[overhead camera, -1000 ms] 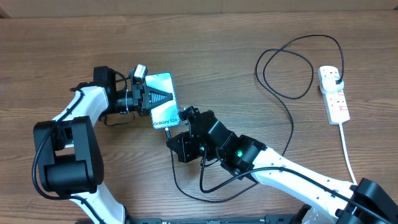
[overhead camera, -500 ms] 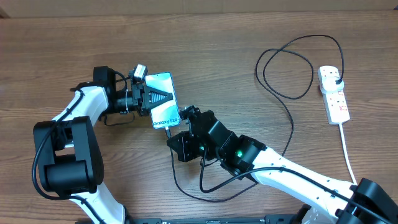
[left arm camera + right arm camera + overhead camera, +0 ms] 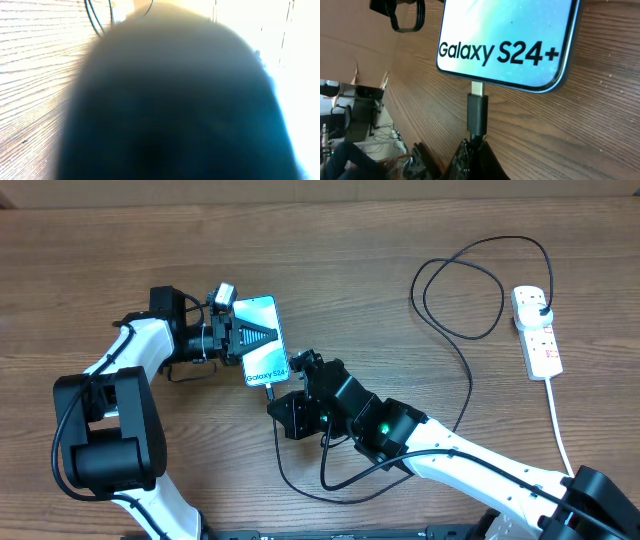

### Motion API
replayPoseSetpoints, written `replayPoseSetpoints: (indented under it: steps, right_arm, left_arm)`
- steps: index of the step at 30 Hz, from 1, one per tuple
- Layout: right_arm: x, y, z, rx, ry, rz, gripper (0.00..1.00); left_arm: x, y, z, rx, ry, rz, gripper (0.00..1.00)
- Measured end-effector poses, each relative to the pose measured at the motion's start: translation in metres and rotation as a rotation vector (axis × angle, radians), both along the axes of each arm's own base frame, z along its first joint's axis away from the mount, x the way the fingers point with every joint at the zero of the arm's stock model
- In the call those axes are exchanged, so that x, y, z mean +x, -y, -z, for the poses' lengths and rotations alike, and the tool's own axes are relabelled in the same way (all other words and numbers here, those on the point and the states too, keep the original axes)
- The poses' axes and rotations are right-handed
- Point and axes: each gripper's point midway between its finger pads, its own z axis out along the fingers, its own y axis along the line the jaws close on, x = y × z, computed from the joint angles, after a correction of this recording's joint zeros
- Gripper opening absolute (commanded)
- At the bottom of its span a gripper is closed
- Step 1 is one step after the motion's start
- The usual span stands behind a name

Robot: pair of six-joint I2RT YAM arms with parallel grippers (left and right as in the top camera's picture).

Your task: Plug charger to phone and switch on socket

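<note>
Overhead view first: the phone (image 3: 266, 350) is held face up above the wooden table (image 3: 100, 240), left of the middle, screen lit. The left claw (image 3: 262, 335) is holding it up, its fingers clamped on the phone. The right claw (image 3: 283, 383) sits at the phone's lower edge. The charger (image 3: 470, 370) loops across the table to the socket (image 3: 537, 330) on the far right, where its black plug sits in the upper outlet. The socket's white cord (image 3: 560, 420) runs off toward the bottom edge. Can't tell from here which way the switches are.

Left wrist view: basically useless, a big dark blurry blob fills nearly the whole picture. Only a strip of table on the left and a couple of thin black cable lines at the top. Can't make out the fingers here.

Right wrist view: the good one. The right claw (image 3: 472, 145) is clamped on the charger (image 3: 477, 112) just behind its small tip, and the metal end is at the port in the phone's (image 3: 505, 35) bottom edge, part of it showing.
</note>
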Motion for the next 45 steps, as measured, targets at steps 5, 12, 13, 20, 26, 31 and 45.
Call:
replayPoseSetpoints:
  steps: [5, 12, 13, 20, 26, 31, 45]
  right_arm:
    - [0.0026, 0.0037, 0.0037, -0.02, -0.005, 0.028, 0.04]
    - [0.0051, 0.0057, 0.0051, -0.031, 0.002, 0.045, 0.04]
    - [0.0055, 0.006, 0.0053, -0.033, 0.003, 0.048, 0.04]
    - [0.0069, 0.0073, 0.0063, -0.038, 0.008, 0.056, 0.04]
    - [0.0069, 0.0073, 0.0063, -0.037, 0.006, 0.058, 0.04]
    - [0.0075, 0.0074, 0.0062, -0.031, -0.012, 0.076, 0.04]
    - [0.0097, 0.0052, 0.0026, -0.009, -0.014, 0.09, 0.04]
  left_arm:
    - [0.0, 0.0, 0.0, 0.0, 0.0, 0.0, 0.04]
    - [0.0002, 0.0, -0.0001, -0.001, 0.002, 0.0, 0.04]
    - [0.0002, 0.0, -0.0002, -0.001, 0.002, 0.0, 0.04]
    - [0.0002, 0.0, -0.0004, -0.003, 0.003, 0.0, 0.04]
    - [0.0006, 0.0, -0.0005, -0.002, 0.007, 0.0, 0.04]
    - [0.0013, -0.0001, -0.0006, -0.001, 0.016, 0.0, 0.04]
    - [0.0036, -0.0061, -0.0006, -0.001, 0.017, -0.017, 0.04]
